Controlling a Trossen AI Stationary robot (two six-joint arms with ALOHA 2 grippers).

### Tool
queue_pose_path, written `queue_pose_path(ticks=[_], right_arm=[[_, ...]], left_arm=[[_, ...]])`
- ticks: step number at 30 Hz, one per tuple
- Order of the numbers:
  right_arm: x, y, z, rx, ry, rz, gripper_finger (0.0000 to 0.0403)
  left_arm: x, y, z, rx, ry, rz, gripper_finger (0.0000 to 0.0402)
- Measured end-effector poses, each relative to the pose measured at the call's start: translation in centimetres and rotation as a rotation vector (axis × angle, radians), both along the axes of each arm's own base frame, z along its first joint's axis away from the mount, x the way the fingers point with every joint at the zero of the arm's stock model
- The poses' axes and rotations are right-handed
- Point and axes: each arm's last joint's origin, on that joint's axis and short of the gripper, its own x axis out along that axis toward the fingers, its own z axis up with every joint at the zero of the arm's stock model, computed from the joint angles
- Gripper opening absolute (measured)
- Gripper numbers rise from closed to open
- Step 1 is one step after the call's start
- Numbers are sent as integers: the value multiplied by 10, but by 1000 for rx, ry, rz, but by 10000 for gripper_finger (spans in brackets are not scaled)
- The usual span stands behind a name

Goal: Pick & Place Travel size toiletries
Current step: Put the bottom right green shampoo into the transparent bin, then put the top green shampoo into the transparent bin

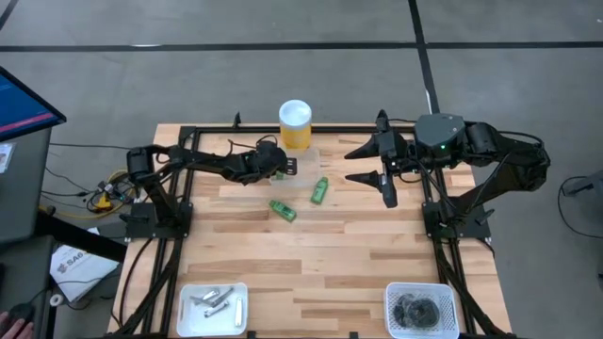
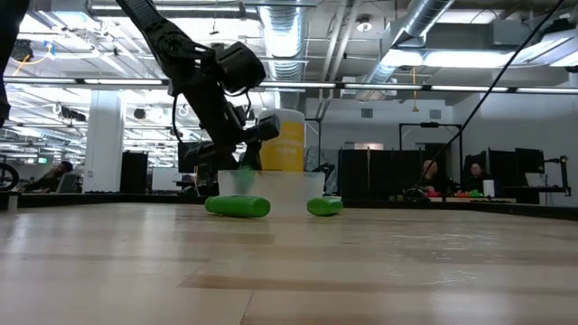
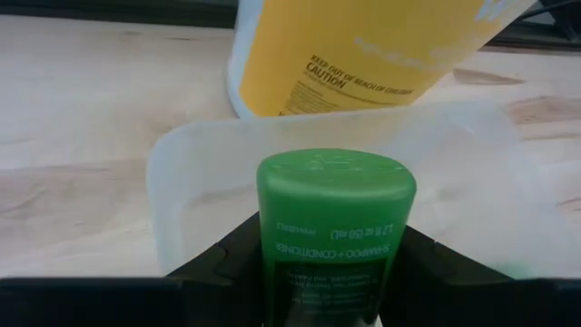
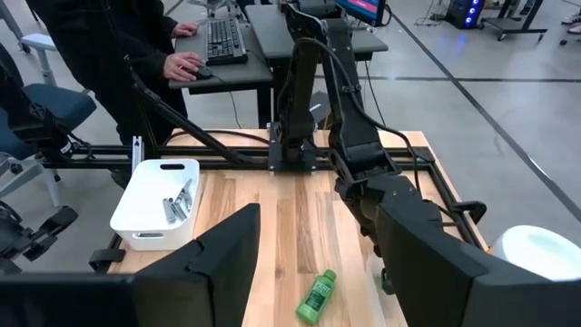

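My left gripper is shut on a bright green tube just above a shallow clear tray that stands in front of the tall yellow cylinder. Two more green tubes lie flat on the wood, one right of the gripper and one nearer the table's near edge; the low view shows them as well. My right gripper is open and hangs above the table right of them, touching nothing. One tube shows below it in the right wrist view. My left gripper pinches the green tube's body between its two fingers, near the flat base. The fingers come slanting down from the table's left. The tube is lifted clear, its base end facing the wrist camera over the clear tray.
A white tray with thin silvery pieces sits at the near left corner. A white basket with dark grey round pieces sits at the near right. Bare wood lies between them. A person works at a desk beyond the table's left side.
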Motion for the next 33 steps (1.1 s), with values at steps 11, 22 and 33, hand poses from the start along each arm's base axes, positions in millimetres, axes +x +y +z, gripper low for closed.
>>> queue_pose_path(ticks=[11,22,33], right_arm=[[0,0,0,-2,1,1,214],[-1,-5,-3,54,36,-46,215],[16,-29,-43,305,278,-559,244]], left_arm=[[0,0,0,-2,4,0,176],[-4,-3,20,24,-15,-86,196],[-34,-23,109,134,-268,-196,206]])
